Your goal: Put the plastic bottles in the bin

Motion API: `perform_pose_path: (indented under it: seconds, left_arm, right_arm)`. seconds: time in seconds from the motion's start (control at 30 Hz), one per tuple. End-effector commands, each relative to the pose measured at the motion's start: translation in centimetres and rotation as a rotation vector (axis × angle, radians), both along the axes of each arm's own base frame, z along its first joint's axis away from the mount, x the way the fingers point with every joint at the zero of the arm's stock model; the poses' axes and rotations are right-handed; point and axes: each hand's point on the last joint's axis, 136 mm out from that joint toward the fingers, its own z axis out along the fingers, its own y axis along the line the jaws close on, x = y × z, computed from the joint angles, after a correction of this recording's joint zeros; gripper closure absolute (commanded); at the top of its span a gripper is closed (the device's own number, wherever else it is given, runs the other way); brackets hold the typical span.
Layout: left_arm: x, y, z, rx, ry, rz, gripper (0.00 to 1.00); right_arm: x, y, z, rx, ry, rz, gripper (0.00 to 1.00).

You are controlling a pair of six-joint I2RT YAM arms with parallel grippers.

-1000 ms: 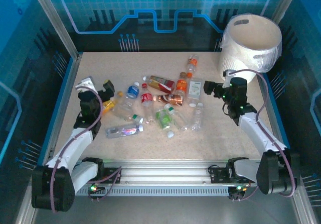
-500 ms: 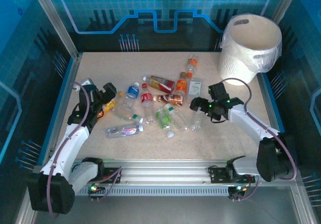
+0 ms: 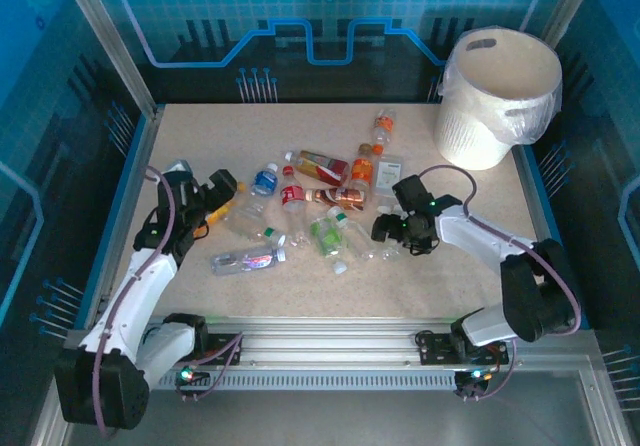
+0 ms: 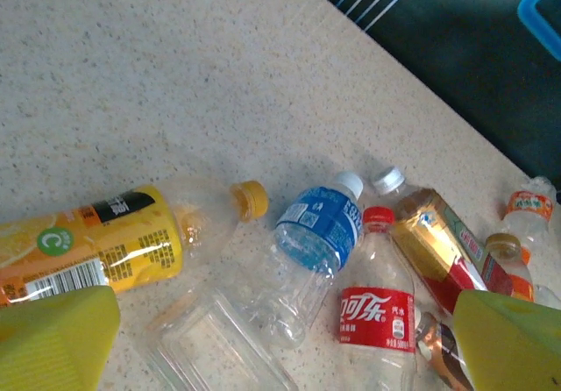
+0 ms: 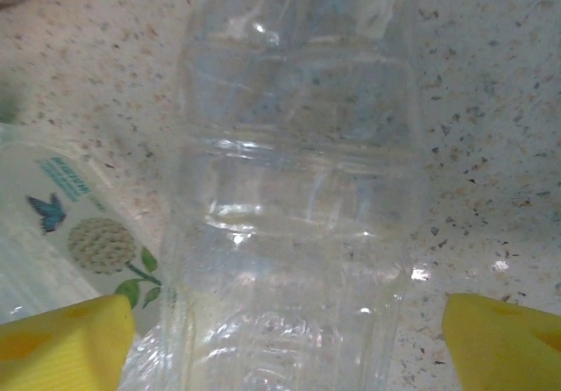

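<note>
Bottle of clear plastic (image 5: 298, 189) lies between the right gripper's (image 5: 285, 334) parted jaws, untouched; centre it, then squeeze gently. Left gripper (image 4: 280, 338) gapes empty above other bottles (image 4: 320, 233) on the table (image 3: 450, 276). Bin (image 3: 480, 131) stands far right.

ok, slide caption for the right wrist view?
Right gripper, open, straddles a clear ribbed plastic bottle lying on the speckled beige table.

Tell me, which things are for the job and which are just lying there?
For the job:
- bottles, scattered mid-table
- bin, far right corner
- right gripper, open around a clear bottle

Just there:
- table
- front rail
- blue walls
</note>
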Motion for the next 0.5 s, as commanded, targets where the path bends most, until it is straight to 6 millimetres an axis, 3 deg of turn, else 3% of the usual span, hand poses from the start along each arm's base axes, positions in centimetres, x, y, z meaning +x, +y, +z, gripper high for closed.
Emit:
perform_pose_path:
  seconds: [0.0,0.47]
  left_arm:
    - [-0.2,-1.0,-1.2,-0.039,0.071,-0.037,0.01]
    - [0.5,-4.9,-1.0,-0.131,0.045,-0.132,0.01]
  right_arm:
    - [-0.4,-0.4,-1.4,-0.044,0.021,-0.006,0.12]
    - [-0.7,-2.4,-2.2,-0.135,-0.021,-0.002,0.36]
